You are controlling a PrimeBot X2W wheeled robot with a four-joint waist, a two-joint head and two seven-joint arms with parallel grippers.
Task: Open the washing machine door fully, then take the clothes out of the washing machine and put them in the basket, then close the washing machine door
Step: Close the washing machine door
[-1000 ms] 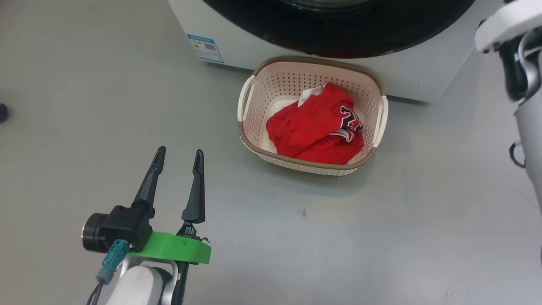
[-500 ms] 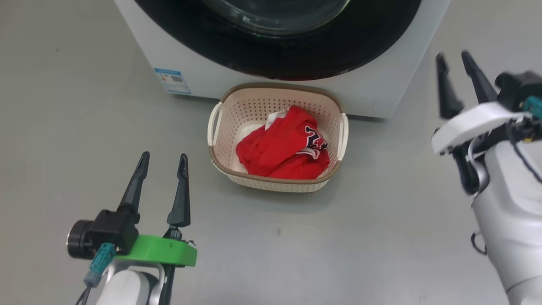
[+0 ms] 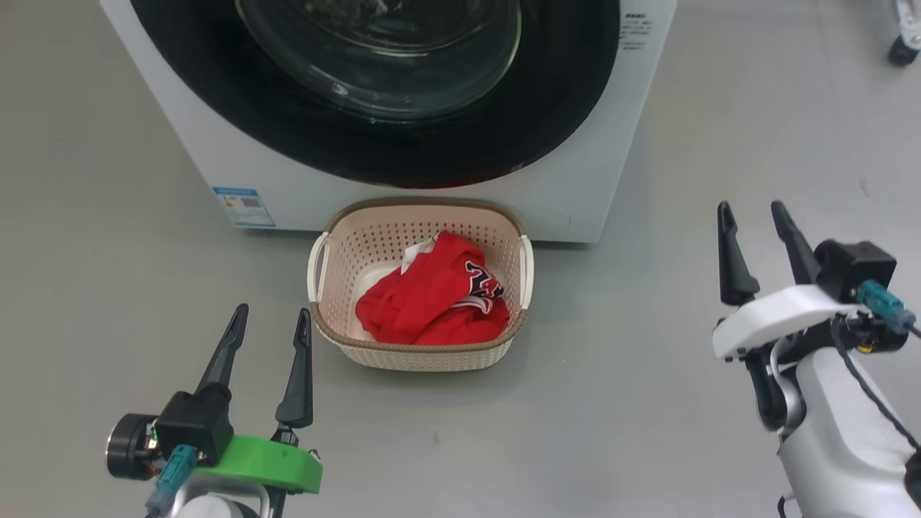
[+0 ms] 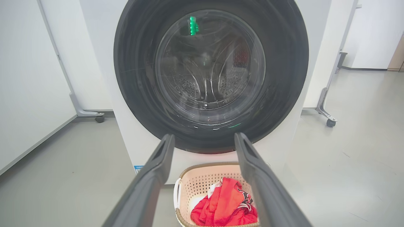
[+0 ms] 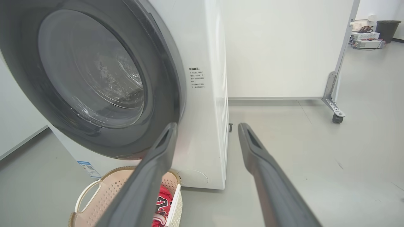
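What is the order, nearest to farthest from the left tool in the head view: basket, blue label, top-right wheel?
1. Basket, just right of the left tool.
2. Blue label, ahead on the machine front.
3. Wheel, far top right.

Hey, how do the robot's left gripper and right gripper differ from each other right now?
The left gripper sits on a green mount; the right gripper sits on a white mount. The left gripper is close beside the basket; the right gripper is farther off, across bare floor. Shared: both have dark fingers spread open, hold nothing, and point toward the washing machine.
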